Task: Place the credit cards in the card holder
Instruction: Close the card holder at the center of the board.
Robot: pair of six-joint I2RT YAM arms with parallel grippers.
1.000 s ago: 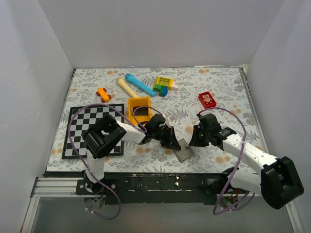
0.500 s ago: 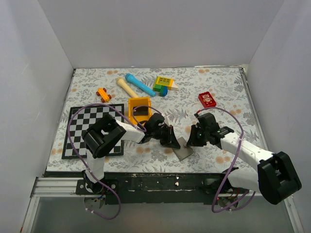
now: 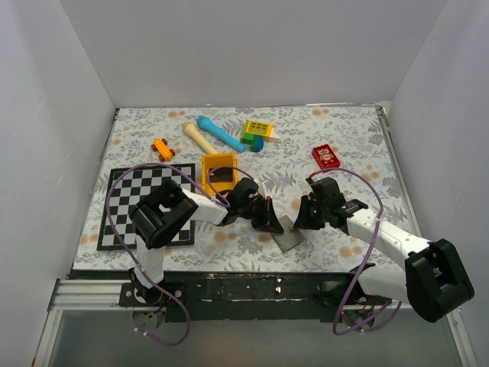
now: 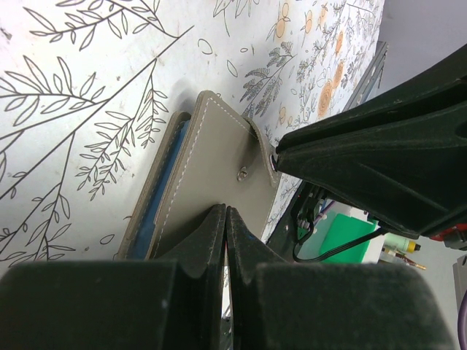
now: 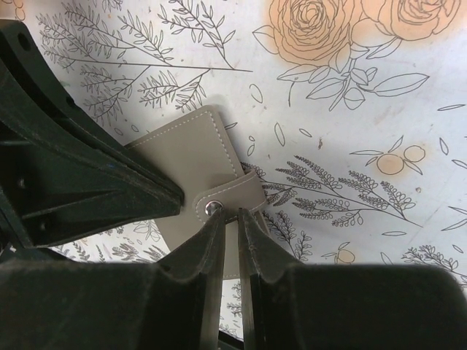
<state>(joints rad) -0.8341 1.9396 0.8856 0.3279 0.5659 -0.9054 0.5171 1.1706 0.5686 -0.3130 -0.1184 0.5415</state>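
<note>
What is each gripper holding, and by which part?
The card holder: left gripper only presses on its cover, right gripper pinches its snap tab.

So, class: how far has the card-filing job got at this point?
Done: nothing; the card holder lies folded shut. In hand: the left tool, closed, presses its cover while the right tool appears to pinch the snap tab, seemingly to open it. Left: opening it, then fetching cards; one dark flat card seems to lie in the orange tray.

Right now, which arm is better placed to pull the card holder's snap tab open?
Right: the right fingers pinch the snap tab, while the left fingers press on the card holder's cover, steadying it.
</note>
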